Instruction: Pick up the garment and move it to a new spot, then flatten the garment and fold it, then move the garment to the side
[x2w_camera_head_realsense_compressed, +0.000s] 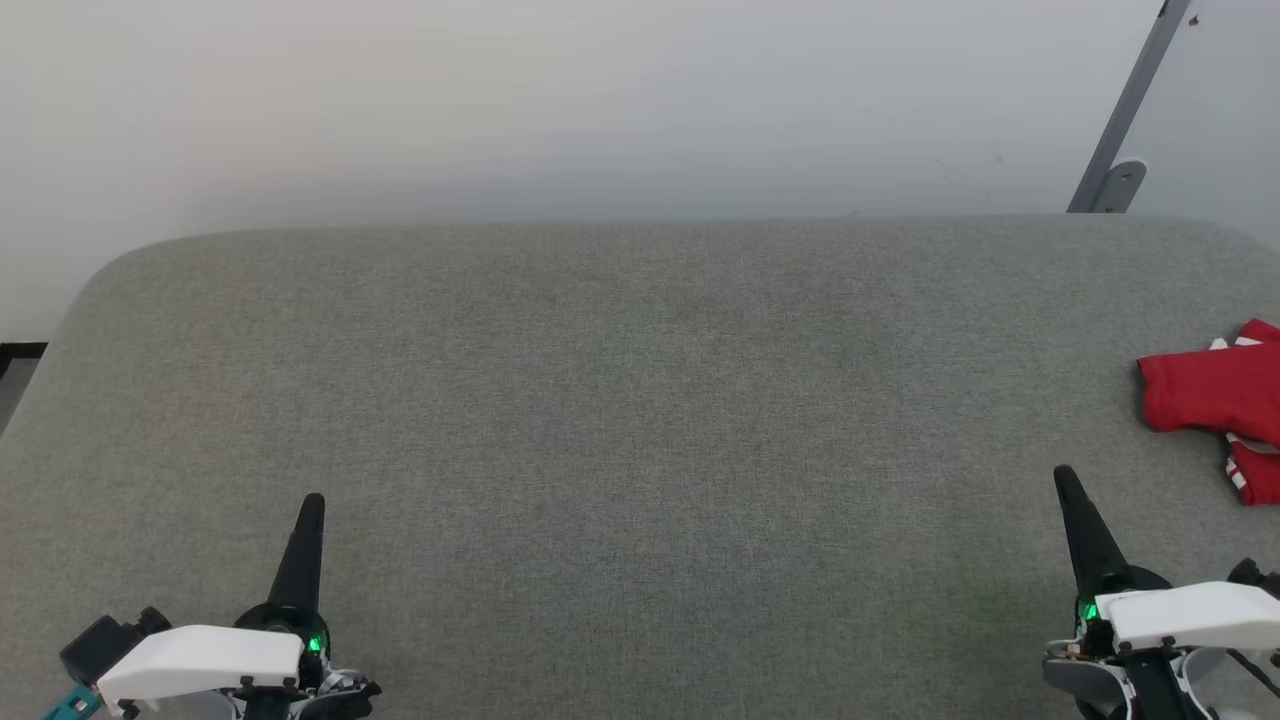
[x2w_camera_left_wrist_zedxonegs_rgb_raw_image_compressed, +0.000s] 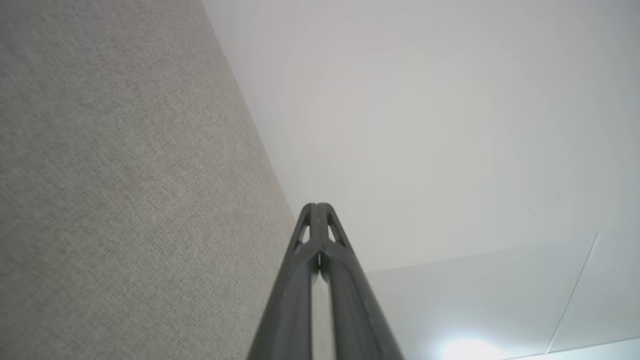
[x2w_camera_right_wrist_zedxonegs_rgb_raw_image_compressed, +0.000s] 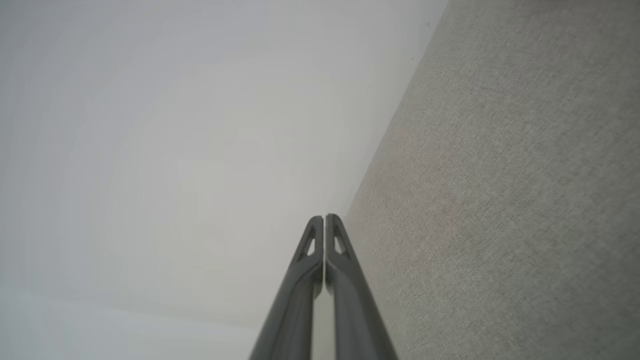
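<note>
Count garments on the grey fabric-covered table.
1. The red thin-fabric garment with white striped trim lies bunched at the right of the grey fabric-covered table, cut off by the frame; others could lie beyond it.

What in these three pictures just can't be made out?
1) Garment, head view: cut off by the right edge; its full shape and any print are unseen.
2) Grey post, head view: top cut off by the upper edge; what it carries is unknown.
3) Padded table, head view: near and right edges fall outside the picture.
</note>
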